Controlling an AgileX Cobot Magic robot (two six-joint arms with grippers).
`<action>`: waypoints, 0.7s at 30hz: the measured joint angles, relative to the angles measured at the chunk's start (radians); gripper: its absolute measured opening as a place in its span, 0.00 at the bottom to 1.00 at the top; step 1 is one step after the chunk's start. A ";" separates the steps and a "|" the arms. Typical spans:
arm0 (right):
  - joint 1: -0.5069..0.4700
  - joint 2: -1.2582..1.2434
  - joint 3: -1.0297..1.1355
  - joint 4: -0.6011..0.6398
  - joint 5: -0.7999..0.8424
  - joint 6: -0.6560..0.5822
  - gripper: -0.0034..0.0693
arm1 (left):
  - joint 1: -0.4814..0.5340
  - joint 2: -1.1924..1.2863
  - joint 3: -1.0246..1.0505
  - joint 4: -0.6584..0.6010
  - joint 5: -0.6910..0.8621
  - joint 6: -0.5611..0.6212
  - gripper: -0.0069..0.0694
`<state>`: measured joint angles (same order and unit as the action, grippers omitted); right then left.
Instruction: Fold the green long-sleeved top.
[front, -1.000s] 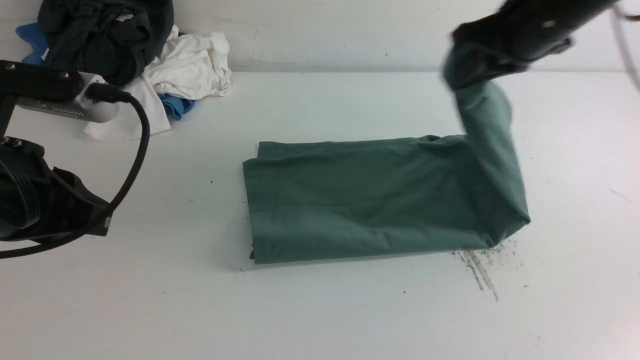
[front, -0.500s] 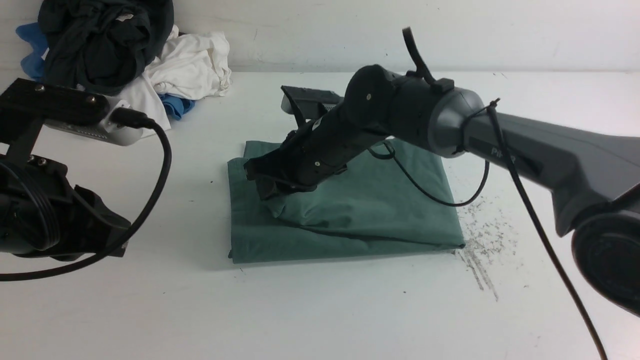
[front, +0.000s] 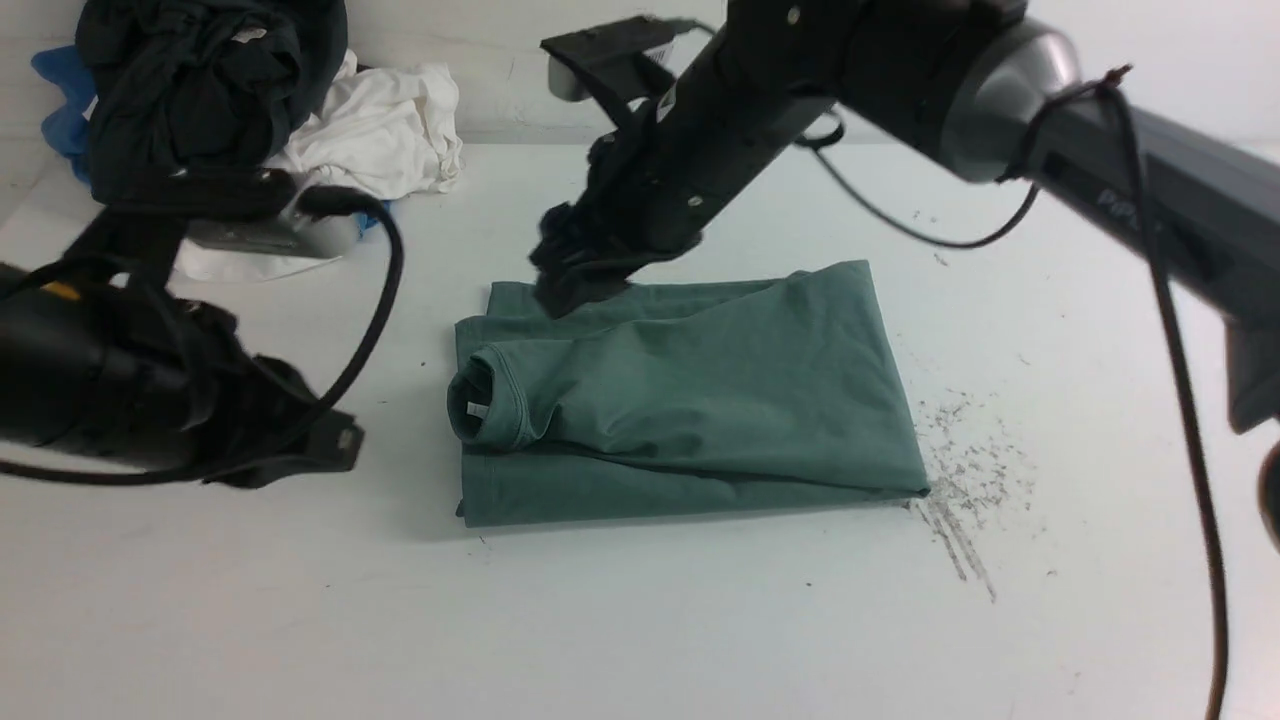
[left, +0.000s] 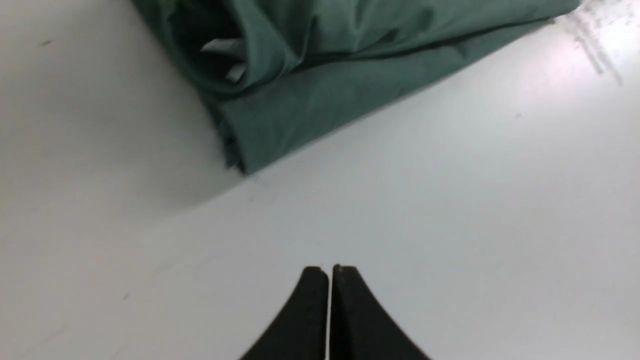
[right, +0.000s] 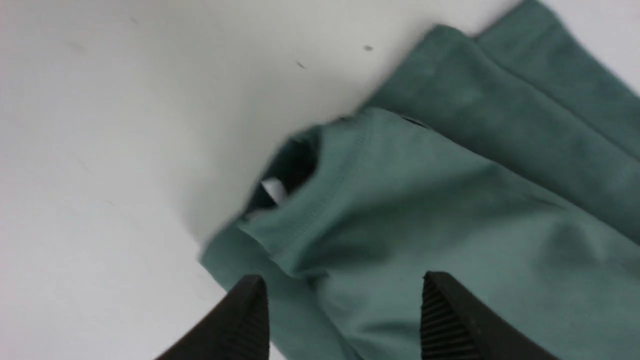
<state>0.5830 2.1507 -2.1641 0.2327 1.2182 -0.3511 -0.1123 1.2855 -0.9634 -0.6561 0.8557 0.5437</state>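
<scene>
Hovering my right gripper (right: 340, 287) wide and empty over the folded green top (front: 700, 400); left gripper (left: 329, 272) is hanging pinched above the white table (front: 640, 620).

The table (front: 640, 620) is big and white and fills most of the front view. Behind its far edge stands a plain white wall (front: 600, 70). Dark scratchy marks (front: 960, 510) sit on the table, right of the middle and toward the near edge. Tiny dark dots lie here and there. In the far left corner is a heap of clothes: a black one (front: 200, 70) on top, a white one (front: 380, 130) beside it, and some blue (front: 60, 75). The light is soft and even.
</scene>
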 joint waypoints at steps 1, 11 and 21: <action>-0.002 0.000 -0.001 -0.013 0.000 0.000 0.52 | -0.002 0.007 0.000 -0.007 0.000 0.005 0.08; -0.260 0.019 0.068 0.061 0.027 0.019 0.04 | -0.166 0.426 -0.280 -0.076 -0.111 0.117 0.08; -0.300 0.036 0.521 0.307 -0.288 -0.135 0.03 | -0.162 0.664 -0.386 0.136 -0.197 0.105 0.08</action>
<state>0.2829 2.1870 -1.6428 0.5394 0.9301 -0.4864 -0.2747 1.9497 -1.3498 -0.5202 0.6590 0.6483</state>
